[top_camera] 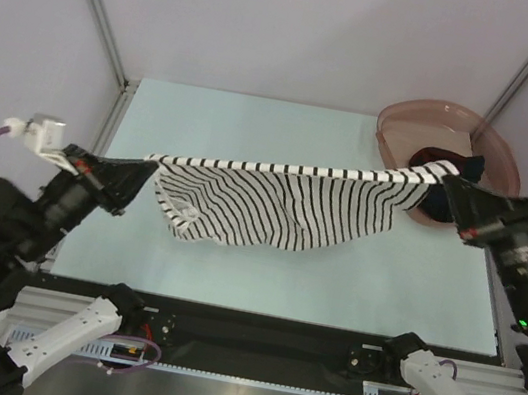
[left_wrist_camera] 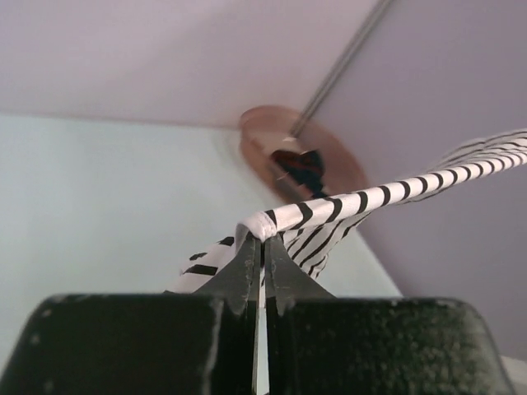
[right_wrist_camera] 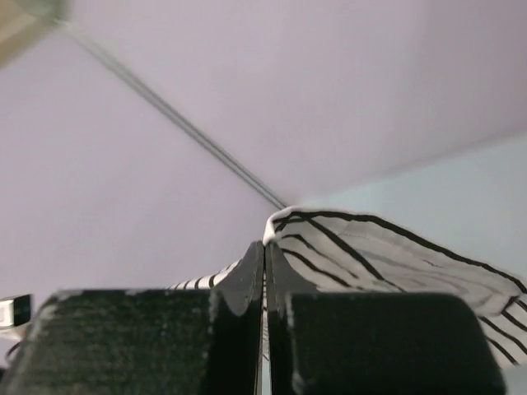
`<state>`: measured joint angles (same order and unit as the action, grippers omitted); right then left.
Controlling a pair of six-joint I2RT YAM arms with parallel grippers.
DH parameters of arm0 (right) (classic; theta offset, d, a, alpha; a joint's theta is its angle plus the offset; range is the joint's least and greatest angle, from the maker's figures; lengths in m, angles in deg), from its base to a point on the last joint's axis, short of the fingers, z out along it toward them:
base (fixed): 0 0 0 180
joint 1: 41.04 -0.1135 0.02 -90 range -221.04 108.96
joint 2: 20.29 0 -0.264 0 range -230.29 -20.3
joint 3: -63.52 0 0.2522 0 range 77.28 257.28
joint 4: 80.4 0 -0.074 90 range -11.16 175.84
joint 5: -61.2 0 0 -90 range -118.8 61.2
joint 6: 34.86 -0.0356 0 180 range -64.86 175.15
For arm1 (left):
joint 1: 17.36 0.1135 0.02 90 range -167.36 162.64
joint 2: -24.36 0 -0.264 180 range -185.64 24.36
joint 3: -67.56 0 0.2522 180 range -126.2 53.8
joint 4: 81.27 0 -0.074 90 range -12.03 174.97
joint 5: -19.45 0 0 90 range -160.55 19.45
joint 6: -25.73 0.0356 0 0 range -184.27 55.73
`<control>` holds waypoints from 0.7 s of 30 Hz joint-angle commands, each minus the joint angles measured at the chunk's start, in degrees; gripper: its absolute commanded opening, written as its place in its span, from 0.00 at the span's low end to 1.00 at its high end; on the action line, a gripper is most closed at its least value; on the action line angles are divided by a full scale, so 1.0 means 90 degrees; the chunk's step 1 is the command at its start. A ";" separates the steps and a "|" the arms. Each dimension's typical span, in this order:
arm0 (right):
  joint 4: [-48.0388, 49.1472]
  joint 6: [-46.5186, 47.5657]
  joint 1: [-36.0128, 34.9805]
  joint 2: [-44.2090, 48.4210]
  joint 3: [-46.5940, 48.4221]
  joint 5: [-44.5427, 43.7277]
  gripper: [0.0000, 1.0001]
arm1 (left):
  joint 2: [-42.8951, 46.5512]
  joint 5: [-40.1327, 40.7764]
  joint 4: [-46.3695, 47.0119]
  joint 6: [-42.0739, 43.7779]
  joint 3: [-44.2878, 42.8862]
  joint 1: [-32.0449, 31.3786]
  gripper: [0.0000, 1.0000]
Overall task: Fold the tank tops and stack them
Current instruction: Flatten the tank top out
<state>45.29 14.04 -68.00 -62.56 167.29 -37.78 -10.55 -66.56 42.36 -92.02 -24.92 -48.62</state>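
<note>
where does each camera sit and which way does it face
Top external: above and behind the arms, looking down on the table; both arms show, the striped tank top stretched between them.
Left wrist: on the left arm, looking along the shut left gripper toward the pink basin; its own fingers show.
Right wrist: on the right arm, looking past the shut right gripper at the wall; its fingers show.
Shared: all three see the striped top; top and left wrist see the basin.

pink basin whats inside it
A dark garment with red parts lies in the pink basin. The striped tank top and right gripper cover its near side, hiding the rest.
</note>
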 commanded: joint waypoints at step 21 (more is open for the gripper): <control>0.0697 0.0807 0.0495 -0.1905 0.0661 -0.0234 0.00 | -0.1765 0.0797 0.1072 -0.0091 -0.0530 0.0398 0.00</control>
<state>47.60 20.14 -64.11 -77.51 170.11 -38.39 -25.11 -60.66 48.55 -92.52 -25.35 -46.22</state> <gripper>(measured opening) 0.009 0.010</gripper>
